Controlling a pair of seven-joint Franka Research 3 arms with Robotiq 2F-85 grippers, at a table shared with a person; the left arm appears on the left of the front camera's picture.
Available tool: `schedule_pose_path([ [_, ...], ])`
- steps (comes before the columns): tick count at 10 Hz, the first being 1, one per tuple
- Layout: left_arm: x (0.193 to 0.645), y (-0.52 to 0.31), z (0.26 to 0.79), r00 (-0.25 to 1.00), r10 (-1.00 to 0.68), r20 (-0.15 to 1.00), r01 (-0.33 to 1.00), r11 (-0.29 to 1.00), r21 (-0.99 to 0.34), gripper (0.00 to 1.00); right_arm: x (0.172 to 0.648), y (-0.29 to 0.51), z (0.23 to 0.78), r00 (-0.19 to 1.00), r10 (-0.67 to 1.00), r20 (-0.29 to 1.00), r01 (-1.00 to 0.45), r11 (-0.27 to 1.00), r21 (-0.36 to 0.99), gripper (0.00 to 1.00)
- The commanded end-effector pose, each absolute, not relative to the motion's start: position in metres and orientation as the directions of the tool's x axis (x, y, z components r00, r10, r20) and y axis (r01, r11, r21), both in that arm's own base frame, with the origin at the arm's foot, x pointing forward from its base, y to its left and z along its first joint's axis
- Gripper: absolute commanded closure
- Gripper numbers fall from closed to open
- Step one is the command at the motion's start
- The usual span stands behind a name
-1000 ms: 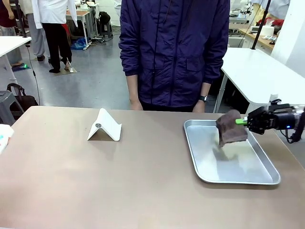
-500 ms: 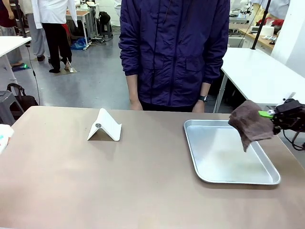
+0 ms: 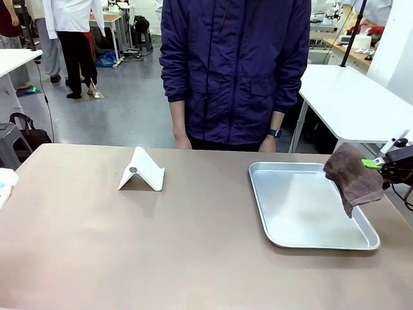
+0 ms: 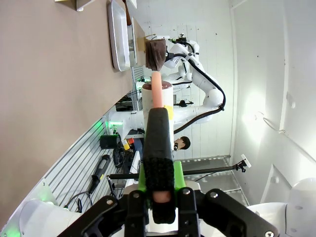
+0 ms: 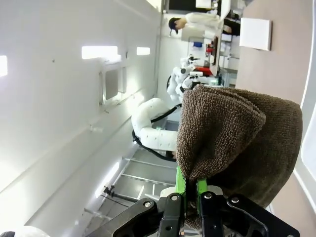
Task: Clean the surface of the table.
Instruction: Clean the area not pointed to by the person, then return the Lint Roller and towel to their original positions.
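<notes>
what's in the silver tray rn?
Nothing: the tray floor is bare. The brown cloth, clamped in the right jaws, hangs over its right rim and hides part of that edge.

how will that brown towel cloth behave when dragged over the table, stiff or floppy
Probably floppy: the brown terry cloth droops in folds where the right gripper pinches one edge. Likely light, since that pinch alone carries it. Its looped pile should grip rather than slide on the brown-beige table.

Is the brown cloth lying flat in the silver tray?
No, the right gripper holds the brown cloth up above the silver tray at its right edge.
</notes>
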State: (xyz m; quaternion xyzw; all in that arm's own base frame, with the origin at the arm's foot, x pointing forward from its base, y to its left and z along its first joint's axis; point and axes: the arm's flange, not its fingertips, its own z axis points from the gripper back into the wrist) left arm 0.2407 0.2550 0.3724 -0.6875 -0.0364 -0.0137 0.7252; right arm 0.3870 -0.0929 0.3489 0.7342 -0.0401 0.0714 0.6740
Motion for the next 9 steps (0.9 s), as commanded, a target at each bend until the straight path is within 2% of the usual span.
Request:
schedule_pose_path([
  [1,0.239,0.2595,0.3797,0.997,0.033,0.066,0.064,0.041,-0.997,0.97,0.3892,-0.0921,0.3518,0.987,0.045,0.156,-0.151,-0.101,0.983,0.9],
  [9,0.239,0.2595,0.3797,0.997,0.033,0.066,0.064,0.041,-0.997,0.97,0.3892,-0.0921,0.3518,0.987,0.045,0.156,-0.151,-0.101,0.983,0.9],
])
